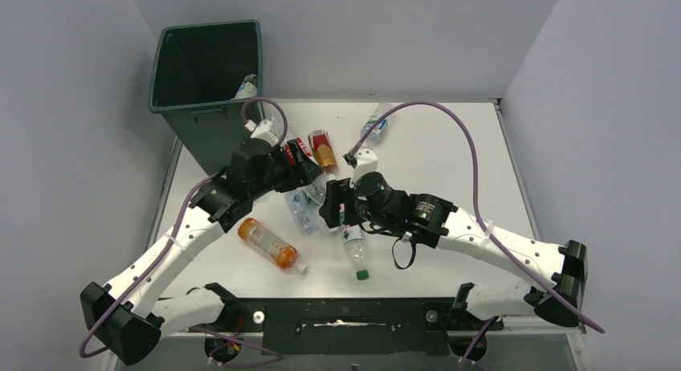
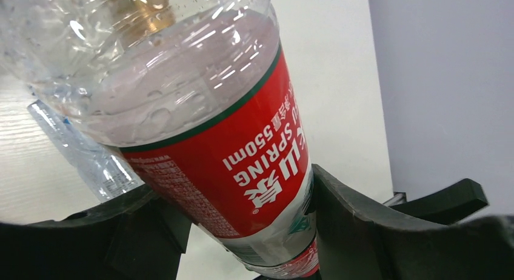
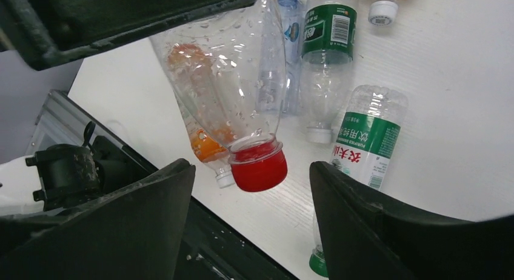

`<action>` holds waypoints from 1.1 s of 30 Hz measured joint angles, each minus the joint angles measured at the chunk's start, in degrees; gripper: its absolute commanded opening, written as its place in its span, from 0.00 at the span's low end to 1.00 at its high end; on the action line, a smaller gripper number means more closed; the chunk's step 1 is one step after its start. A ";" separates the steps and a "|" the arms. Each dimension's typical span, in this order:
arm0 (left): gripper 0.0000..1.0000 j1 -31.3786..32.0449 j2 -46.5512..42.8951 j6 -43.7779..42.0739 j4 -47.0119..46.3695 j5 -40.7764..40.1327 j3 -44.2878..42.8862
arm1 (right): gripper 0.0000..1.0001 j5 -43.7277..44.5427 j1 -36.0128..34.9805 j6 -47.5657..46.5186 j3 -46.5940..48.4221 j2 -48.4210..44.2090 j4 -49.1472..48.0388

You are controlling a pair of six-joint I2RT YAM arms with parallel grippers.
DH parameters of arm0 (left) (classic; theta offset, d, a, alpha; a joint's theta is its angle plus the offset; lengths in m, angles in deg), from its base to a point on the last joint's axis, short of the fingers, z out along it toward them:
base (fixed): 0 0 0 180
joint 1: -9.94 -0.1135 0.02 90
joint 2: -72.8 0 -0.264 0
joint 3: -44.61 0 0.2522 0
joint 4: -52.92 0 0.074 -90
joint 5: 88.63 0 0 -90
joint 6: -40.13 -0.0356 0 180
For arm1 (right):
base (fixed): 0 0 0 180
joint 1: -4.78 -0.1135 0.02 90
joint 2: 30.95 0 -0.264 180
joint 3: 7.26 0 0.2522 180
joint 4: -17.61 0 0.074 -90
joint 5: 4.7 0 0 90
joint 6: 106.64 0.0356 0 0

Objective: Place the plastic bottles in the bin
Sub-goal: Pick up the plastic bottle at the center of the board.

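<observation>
Inside left gripper (image 2: 239, 231), one red-labelled bottle (image 2: 230, 153)

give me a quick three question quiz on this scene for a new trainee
1. True or false: the left gripper is clamped on a clear bottle with a red label.
2. Pick one. The right gripper is: A) shut on a bottle, B) open with nothing gripped, C) out of every view.
3. Fill in: in the right wrist view, the cap of the bottle hanging between the open fingers is ____.

Key: 1 true; 2 B; 3 red.
</observation>
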 measured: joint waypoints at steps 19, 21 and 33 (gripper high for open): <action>0.56 -0.07 4.74 -6.60 5.92 -2.71 -9.53 | 0.98 2.01 -2.23 3.87 -4.79 -9.11 0.85; 0.57 -0.09 5.49 -7.32 6.80 -3.04 -11.45 | 0.98 2.25 -2.45 4.44 -5.97 -10.08 0.94; 0.59 -3.17 9.68 -12.13 10.29 -3.21 -24.24 | 0.98 2.62 -2.93 5.97 -7.74 -10.43 1.75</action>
